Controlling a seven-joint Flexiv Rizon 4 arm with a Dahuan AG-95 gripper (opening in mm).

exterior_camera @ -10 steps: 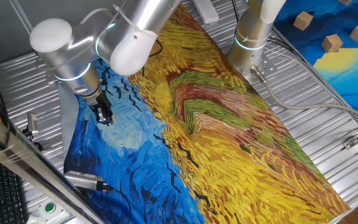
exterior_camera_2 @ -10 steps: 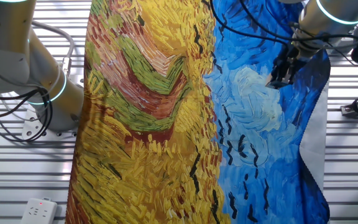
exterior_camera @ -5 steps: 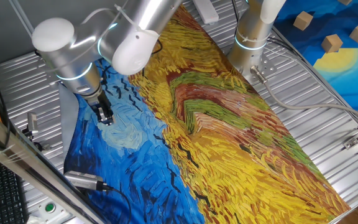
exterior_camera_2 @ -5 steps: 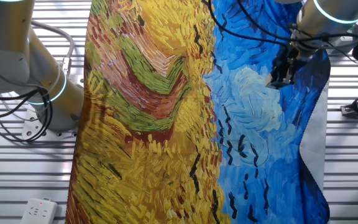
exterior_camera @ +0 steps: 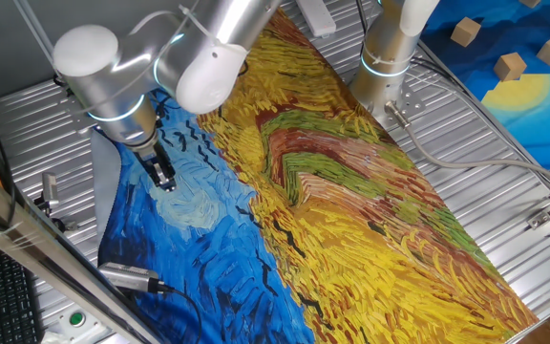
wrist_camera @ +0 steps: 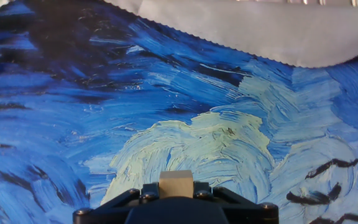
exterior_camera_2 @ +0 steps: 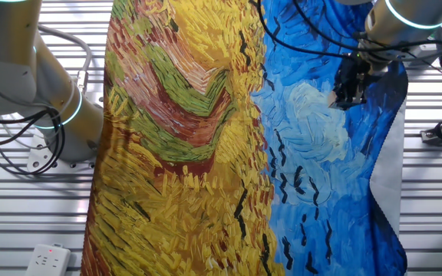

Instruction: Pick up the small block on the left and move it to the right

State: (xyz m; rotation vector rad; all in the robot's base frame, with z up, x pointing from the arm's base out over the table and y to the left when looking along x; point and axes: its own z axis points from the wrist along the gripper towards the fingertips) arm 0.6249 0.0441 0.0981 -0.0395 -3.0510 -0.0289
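I am keeping my end effector (exterior_camera: 163, 179) still above the painted cloth (exterior_camera: 351, 191), holding the small block (wrist_camera: 176, 184); carrying it rightward comes next.

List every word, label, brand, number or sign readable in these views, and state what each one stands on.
No readable text in any view.
The painted cloth carries brushstroke patterns only, no lettering.
The white power strip has a red switch, but any marking on it is too small to read.
The arm, the gripper and the small block it holds show no legible label.
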